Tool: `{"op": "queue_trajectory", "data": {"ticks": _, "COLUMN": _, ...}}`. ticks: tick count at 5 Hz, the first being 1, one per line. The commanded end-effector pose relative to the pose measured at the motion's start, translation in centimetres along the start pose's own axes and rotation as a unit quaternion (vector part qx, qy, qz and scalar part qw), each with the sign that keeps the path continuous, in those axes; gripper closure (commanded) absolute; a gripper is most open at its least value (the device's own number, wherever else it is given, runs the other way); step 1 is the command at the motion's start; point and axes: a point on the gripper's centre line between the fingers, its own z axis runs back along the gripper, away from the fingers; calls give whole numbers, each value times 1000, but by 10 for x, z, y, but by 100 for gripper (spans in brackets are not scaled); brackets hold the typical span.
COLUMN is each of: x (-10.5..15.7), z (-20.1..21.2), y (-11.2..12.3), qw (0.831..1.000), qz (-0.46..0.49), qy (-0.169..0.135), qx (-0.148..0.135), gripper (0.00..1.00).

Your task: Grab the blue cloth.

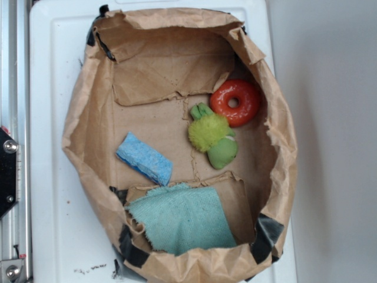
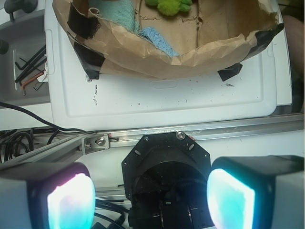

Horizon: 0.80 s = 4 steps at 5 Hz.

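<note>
The blue cloth (image 1: 181,219), a flat pale teal towel with ragged edges, lies at the near end inside a brown paper bag (image 1: 88,88). In the wrist view only a corner of the cloth (image 2: 116,13) shows over the bag's rim at the top. My gripper (image 2: 151,200) is open and empty, its two glowing pads (image 2: 71,202) wide apart. It hangs over the robot's black base, well short of the bag. The gripper is out of the exterior view.
Inside the bag lie a bright-blue sponge block (image 1: 144,158), a red ring (image 1: 235,102) and a green plush toy (image 1: 213,138). The bag sits on a white tray (image 1: 53,118). A metal rail (image 2: 190,131) and cables (image 2: 28,119) lie near the base.
</note>
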Motion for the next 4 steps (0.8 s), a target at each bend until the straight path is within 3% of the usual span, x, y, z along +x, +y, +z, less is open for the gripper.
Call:
{"op": "queue_trajectory", "data": {"ticks": 1, "x": 0, "z": 0, "y": 0, "qw": 1000, "qz": 0, "qy": 0, "qx": 0, "gripper": 0}}
{"op": "queue_trajectory", "data": {"ticks": 2, "x": 47, "z": -24, "y": -10, "qw": 997, "qz": 65, "qy": 24, "qx": 32, "gripper": 0}}
{"op": "queue_trajectory", "data": {"ticks": 3, "x": 91, "z": -48, "y": 0, "qw": 990, "qz": 131, "qy": -28, "qx": 51, "gripper": 0}}
{"op": "queue_trajectory", "data": {"ticks": 4, "x": 124, "z": -64, "y": 16, "qw": 973, "qz": 217, "qy": -72, "qx": 28, "gripper": 0}}
